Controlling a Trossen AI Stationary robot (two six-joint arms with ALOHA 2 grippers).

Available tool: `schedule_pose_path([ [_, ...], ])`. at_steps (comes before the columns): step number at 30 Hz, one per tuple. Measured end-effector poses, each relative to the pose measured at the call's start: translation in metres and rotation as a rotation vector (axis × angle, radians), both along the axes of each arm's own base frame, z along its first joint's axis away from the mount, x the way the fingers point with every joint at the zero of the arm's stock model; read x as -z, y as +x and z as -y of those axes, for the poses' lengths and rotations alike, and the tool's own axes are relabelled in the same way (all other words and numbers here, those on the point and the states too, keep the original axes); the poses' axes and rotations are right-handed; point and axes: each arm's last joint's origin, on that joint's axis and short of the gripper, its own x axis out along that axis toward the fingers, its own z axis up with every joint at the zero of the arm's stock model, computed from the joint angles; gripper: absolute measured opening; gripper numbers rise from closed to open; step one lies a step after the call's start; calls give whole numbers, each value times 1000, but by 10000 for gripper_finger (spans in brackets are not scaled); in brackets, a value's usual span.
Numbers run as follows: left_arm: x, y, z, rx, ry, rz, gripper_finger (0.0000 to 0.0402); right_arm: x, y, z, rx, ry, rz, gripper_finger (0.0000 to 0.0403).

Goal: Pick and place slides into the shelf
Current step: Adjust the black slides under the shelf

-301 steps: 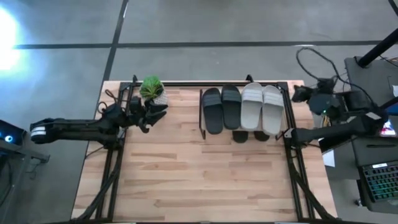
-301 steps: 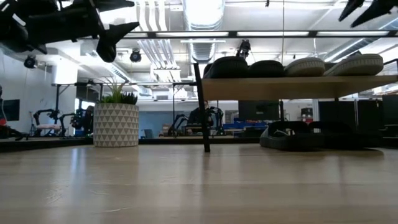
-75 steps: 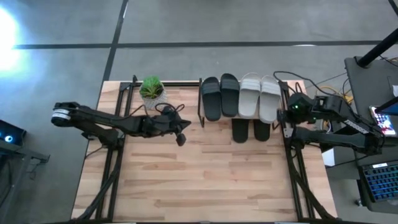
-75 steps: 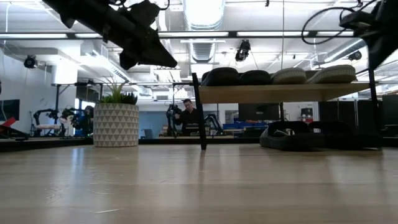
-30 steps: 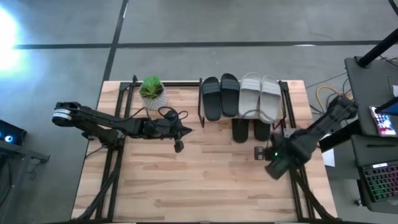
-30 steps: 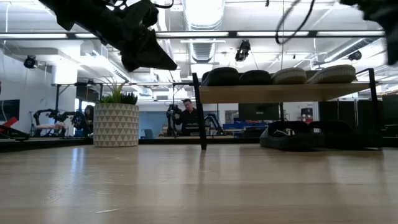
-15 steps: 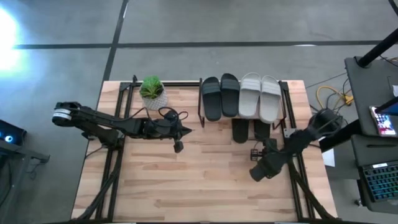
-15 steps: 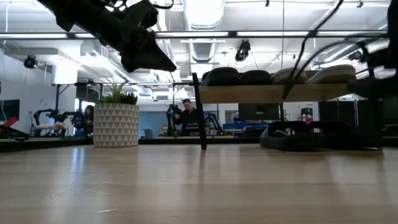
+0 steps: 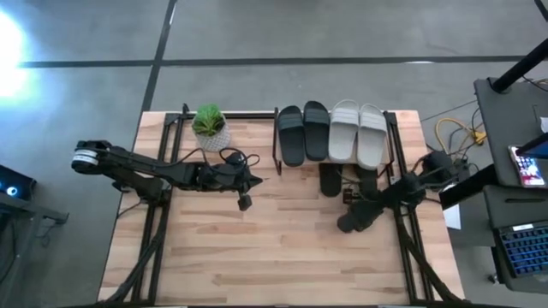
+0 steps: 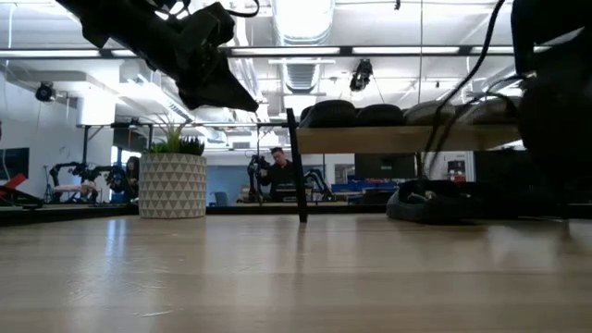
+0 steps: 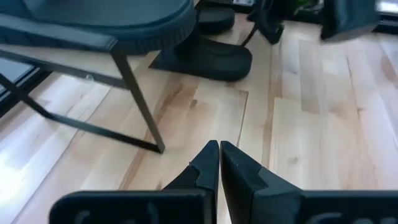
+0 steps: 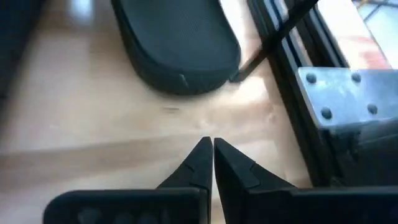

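Observation:
The shelf (image 9: 336,162) stands at the table's far edge. Two black slides (image 9: 304,134) and two grey slides (image 9: 360,134) lie on its board. Two more black slides (image 9: 344,180) rest on the table under it, heels sticking out toward the near side. My right gripper (image 12: 207,144) is shut and slants down just near of the right one's heel (image 12: 177,43), apart from it. My left gripper (image 11: 219,146) is shut, above the table left of the shelf's leg (image 11: 134,93), pointing toward the shelf.
A potted plant (image 9: 210,124) stands left of the shelf at the far edge. Metal frame rails (image 12: 292,118) run along the table's right and left (image 9: 158,214) sides. Bare wood (image 9: 274,257) fills the table's near half. A person (image 10: 277,171) shows far off in the room.
My right gripper has come down from high above the table's right side and gone left toward the slides under the shelf, tipping downward; it has shut.

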Motion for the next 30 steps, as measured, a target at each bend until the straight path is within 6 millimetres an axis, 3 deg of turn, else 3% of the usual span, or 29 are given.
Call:
schedule_pose_path([
  [7, 1, -1, 0, -2, -2, -17, 2, 12, 2, 24, 104, 53, 121, 9],
  [19, 1, -2, 0, 3, -4, -42, 2, 12, 13, 41, 5, -23, 94, 9],
  [24, 0, -2, 0, 3, -4, -42, 2, 2, 24, 32, 3, 82, 59, 9],
  [30, 0, -2, 0, 3, -4, -42, 2, -23, 52, -4, -68, 149, 216, 9],
])
